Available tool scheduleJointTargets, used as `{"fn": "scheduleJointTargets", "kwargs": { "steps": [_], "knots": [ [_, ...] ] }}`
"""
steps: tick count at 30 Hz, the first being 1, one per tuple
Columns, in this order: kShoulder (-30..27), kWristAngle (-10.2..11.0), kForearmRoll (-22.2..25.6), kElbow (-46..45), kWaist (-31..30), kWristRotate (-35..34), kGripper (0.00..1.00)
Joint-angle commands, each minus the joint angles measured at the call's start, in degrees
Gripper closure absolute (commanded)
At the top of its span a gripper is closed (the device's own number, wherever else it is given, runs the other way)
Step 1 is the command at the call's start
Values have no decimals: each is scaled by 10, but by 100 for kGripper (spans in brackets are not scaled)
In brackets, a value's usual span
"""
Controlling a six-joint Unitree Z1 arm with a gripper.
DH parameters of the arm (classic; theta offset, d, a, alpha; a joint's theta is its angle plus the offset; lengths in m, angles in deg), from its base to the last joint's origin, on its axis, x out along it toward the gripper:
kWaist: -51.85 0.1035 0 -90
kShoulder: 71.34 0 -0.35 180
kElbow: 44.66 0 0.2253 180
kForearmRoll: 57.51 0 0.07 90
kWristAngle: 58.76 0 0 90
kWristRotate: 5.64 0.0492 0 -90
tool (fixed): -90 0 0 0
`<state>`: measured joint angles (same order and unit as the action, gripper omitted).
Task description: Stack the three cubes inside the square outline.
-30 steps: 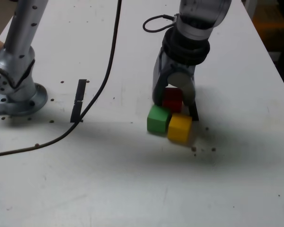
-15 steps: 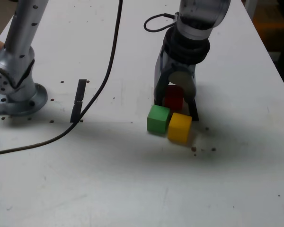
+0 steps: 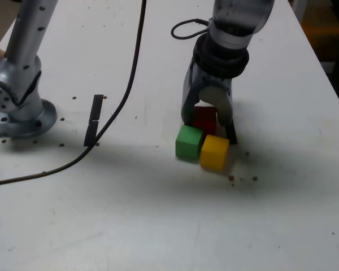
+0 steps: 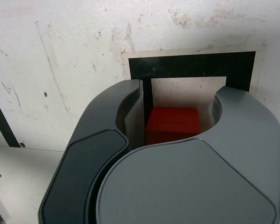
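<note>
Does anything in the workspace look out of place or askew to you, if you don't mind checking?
Yes: the green cube and yellow cube sit side by side, slightly askew, rather than stacked. The table is also scratched and stained, though that looks like ordinary wear.

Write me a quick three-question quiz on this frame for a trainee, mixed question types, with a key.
1. True or false: in the exterior view, the green cube is to the left of the yellow cube.
2. Fill in the colour: the square outline is ____.
3. Which cube is between the jaws of the gripper?
a) the green cube
b) the red cube
c) the yellow cube

Key: 1 true; 2 black; 3 b
</note>
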<state>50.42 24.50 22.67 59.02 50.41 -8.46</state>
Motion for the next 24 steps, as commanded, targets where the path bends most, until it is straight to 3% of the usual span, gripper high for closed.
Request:
{"fn": "scheduleJointTargets", "kwargs": {
  "steps": [1,13,24],
  "knots": [
    [-1,2,0,1,1,1,40],
    [-10,19,1,6,1,2,36],
    [-101,34,75,10,1,-5,35]
  ]
}}
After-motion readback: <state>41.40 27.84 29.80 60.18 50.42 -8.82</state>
